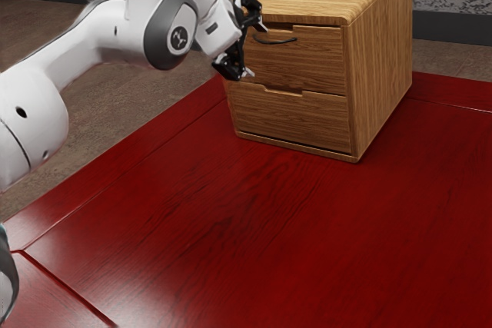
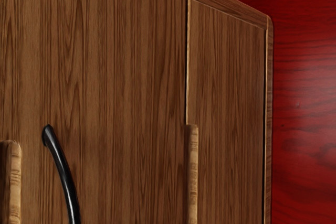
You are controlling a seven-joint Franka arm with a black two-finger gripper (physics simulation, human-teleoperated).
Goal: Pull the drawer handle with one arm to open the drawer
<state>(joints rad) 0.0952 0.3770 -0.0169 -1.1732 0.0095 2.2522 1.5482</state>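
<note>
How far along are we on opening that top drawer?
Done: the pincer is at the handle's end. In hand: its open fingers straddle the handle, not closed. Left: grip and pull; the top drawer looks flush with the cabinet.

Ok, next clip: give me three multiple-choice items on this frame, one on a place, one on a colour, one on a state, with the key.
1. Where is the hand?
A) at the handle of the upper drawer
B) at the lower drawer
C) flat on the table

2. What colour is the handle?
A) silver
B) black
C) white

3. How is the hand?
A) shut on the handle
B) open
C) shut on the lower drawer's edge

Key:
1 A, the hand sits at the handle's end on the upper drawer.
2 B, it is a black bar against the wood.
3 B, its fingers stand wide apart, above and below the handle's end.
</note>
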